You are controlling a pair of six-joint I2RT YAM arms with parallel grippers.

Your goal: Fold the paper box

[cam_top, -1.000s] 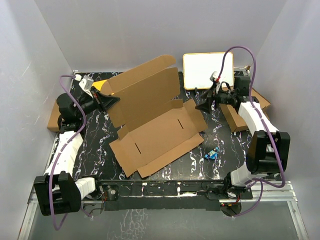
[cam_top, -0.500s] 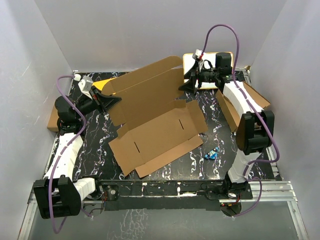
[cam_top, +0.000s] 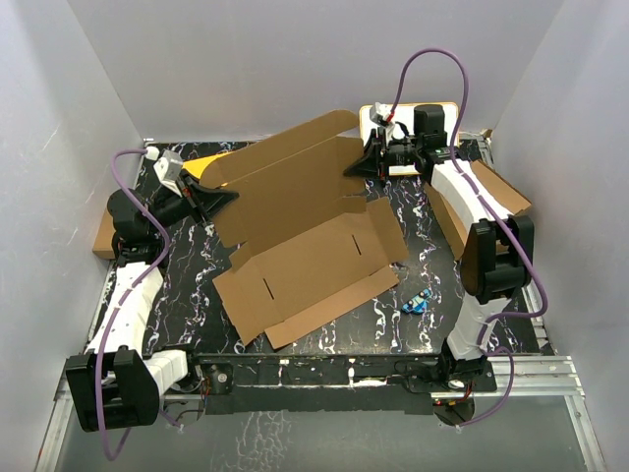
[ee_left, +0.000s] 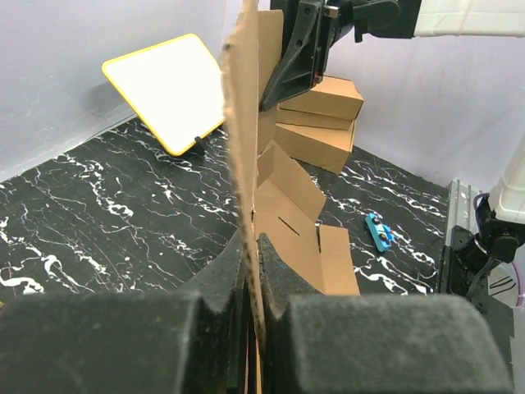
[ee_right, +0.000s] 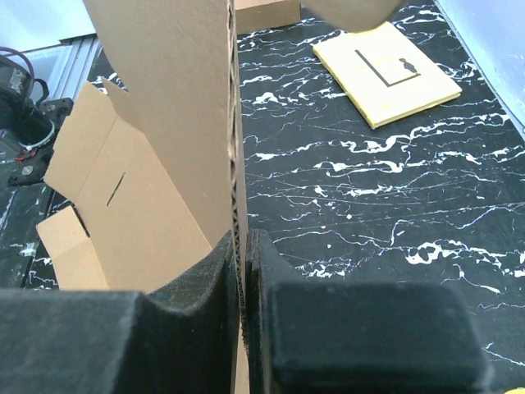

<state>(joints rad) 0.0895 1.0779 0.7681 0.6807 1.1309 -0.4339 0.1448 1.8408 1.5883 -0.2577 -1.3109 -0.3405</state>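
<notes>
Left fingers (ee_left: pixel 217 283) are pinched shut on the box (cam_top: pixel 305 251), clamping the left edge of its raised back panel. From my left wrist that panel runs edge-on straight up between the pads. Right fingers (ee_right: pixel 275 271) are likewise closed on the box, nipping the right edge of the same panel, the cardboard thin between them. Seen from above, the box lies in the middle of the bench (cam_top: pixel 421 254), its slotted base panel flat toward me and its back panel tilted up between my two grips. A yellow card (ee_right: pixel 385 74) lies on the bench behind the left grip, a white board (ee_left: pixel 168 90) stands tilted at the far right, and a small blue thing (cam_top: pixel 417 301) sits just right of the box's near corner.
</notes>
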